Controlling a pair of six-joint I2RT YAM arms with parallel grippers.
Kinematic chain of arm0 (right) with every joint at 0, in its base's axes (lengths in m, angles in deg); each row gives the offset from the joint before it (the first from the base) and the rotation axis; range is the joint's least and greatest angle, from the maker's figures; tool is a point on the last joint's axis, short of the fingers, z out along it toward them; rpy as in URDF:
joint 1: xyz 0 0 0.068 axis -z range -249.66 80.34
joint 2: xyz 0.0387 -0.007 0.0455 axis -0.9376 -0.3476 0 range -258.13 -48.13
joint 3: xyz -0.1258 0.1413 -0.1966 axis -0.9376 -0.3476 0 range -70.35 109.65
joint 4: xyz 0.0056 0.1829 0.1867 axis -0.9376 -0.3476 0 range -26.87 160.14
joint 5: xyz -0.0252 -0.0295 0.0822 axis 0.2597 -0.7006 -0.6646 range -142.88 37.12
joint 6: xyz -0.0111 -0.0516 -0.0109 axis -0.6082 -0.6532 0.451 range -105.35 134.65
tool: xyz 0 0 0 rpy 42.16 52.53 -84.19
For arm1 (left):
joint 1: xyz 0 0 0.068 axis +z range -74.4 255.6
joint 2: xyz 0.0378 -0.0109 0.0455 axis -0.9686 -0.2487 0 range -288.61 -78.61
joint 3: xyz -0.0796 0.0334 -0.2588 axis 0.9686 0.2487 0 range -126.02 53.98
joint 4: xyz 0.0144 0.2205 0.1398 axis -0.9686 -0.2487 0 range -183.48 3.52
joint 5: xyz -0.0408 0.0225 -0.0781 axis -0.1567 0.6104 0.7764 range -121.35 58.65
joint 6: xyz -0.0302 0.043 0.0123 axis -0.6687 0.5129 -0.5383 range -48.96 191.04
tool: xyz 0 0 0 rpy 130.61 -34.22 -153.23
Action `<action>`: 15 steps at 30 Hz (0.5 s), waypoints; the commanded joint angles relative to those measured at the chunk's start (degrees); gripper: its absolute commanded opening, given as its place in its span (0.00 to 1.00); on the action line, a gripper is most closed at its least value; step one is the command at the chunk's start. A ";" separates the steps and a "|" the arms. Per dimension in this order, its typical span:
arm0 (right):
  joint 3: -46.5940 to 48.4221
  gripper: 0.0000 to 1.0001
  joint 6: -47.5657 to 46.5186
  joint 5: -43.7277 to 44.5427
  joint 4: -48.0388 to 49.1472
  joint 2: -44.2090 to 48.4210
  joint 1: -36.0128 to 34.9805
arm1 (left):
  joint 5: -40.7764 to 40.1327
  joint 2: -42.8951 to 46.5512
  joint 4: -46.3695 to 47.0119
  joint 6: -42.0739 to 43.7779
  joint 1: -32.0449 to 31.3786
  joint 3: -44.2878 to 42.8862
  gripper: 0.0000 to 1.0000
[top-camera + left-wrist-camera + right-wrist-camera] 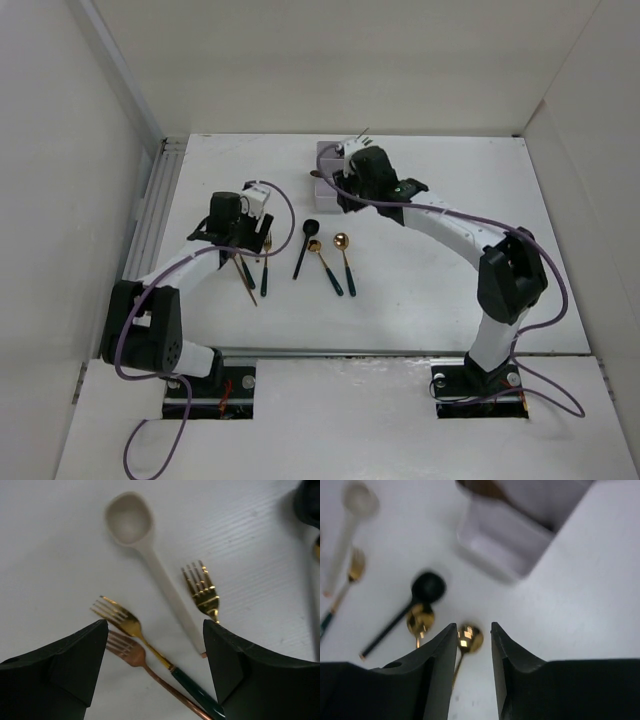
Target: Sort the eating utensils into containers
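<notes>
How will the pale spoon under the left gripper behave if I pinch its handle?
Probably stiff: the pale spoon looks like one solid, thick-handled piece. Likely not slippery, given its matte surface. The broad bowl may droop if pinched near the handle tip.

**Q:** Where on the table (430,310) can a gripper pass freely?

**A:** The near strip in front of the cutlery and the area right of the right arm are both bare.

**Q:** What stands in the way?

**A:** At mid-table, a black spoon (304,250), a gold spoon (327,268) and a second gold spoon (347,268) lie close together (narrow gaps only). Below the wide-spread left gripper (155,627), a pale spoon (145,545), a gold fork (202,587), a green-handled fork (125,620) and a copper fork (131,652) crowd together. A white box (510,535) blocks the far side of the narrowly parted right gripper (473,627).
</notes>
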 commanded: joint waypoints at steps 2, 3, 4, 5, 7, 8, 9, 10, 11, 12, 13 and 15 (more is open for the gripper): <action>-6.50 0.39 7.46 -1.56 -12.33 -0.36 -1.01 | 10.92 2.33 -0.64 6.78 -2.87 -1.21 0.77; -9.82 0.39 8.34 -2.08 -11.02 -0.36 -1.01 | 15.99 2.33 -0.63 7.48 -3.40 -1.21 0.77; -11.51 0.39 9.31 -2.09 -9.96 0.77 -1.01 | 18.57 2.33 0.76 8.19 -4.36 -1.21 0.79; -13.26 0.39 11.06 -2.09 -7.52 2.79 -1.01 | 20.94 2.33 0.78 8.71 -4.37 -1.21 0.79; -17.13 0.41 12.48 -1.56 -5.92 4.82 -1.01 | 28.76 2.33 1.48 11.08 -5.77 -1.21 0.87; -17.93 0.43 13.53 -0.86 -5.91 6.31 -1.01 | 31.92 2.33 3.39 12.14 -5.78 -0.43 0.90; -18.55 0.43 13.54 0.02 -6.61 6.84 -1.01 | 31.95 2.33 4.80 12.76 -6.39 0.28 0.92; -19.34 0.45 13.54 1.42 -7.40 6.85 -1.01 | 31.95 2.33 6.21 13.63 -7.53 0.89 0.95; -19.35 0.45 14.06 2.13 -8.36 7.63 -1.01 | 31.95 1.72 7.88 14.51 -8.32 0.90 0.95; -19.35 0.45 14.06 3.00 -10.72 8.25 -1.01 | 31.95 1.72 7.89 15.30 -9.29 1.51 0.96; -19.35 0.46 14.06 5.19 -11.70 8.26 -1.62 | 29.60 0.76 8.68 15.31 -10.25 1.52 0.96; -20.57 0.46 14.06 7.13 -13.37 10.53 -2.24 | 26.60 -0.91 9.21 14.79 -12.98 0.99 0.96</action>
